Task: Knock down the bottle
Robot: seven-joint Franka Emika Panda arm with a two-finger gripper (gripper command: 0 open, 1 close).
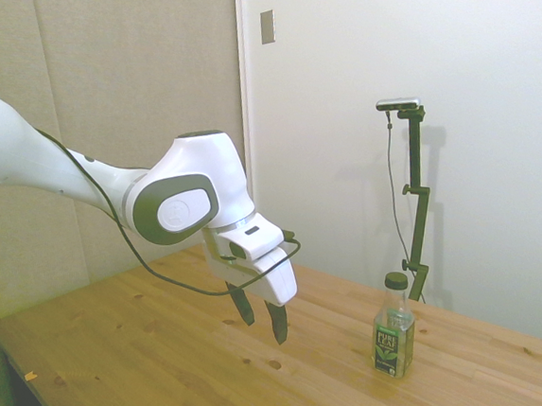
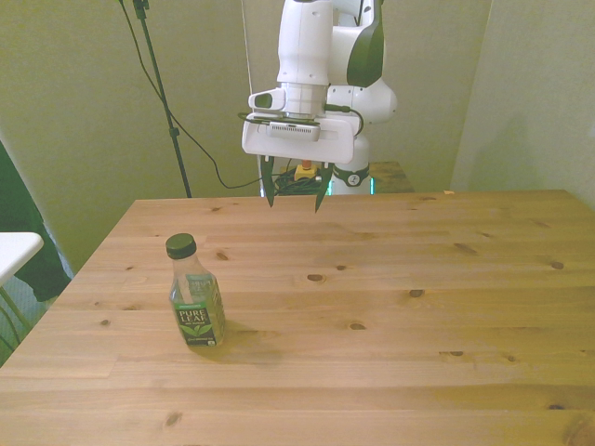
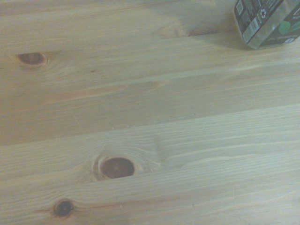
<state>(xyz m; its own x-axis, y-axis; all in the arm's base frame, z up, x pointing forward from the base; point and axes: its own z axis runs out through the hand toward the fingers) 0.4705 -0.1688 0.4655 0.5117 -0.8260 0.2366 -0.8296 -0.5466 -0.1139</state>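
So the bottle (image 2: 195,302) is seen standing upright on the wooden table (image 2: 390,307), cap on, nothing touching it. In the front view it's placed toward the front view's left side of the table, nearer the camera-side edge than the middle. In the side view the same bottle (image 1: 394,330) is found well out from the arm, with the dark green label facing the camera.

The gripper (image 2: 293,197) is held up in the air above the back part of the table, fingers pointed down and spread apart, with nothing pinched between them. Relative to the bottle, it's parked farther back and off toward the front view's right, with its fingertips lower than the cap. A clear gap is left between the two, so no contact is made. In the side view the gripper (image 1: 261,316) is seen tilted, fingertips at about the bottle's mid height, with bare table showing between them and the bottle.

From the wrist view only a corner of the bottle (image 3: 265,21) is caught, the lower part of the label and base, at the frame's edge. The rest is filled by knotty wood grain of the table (image 3: 140,117).
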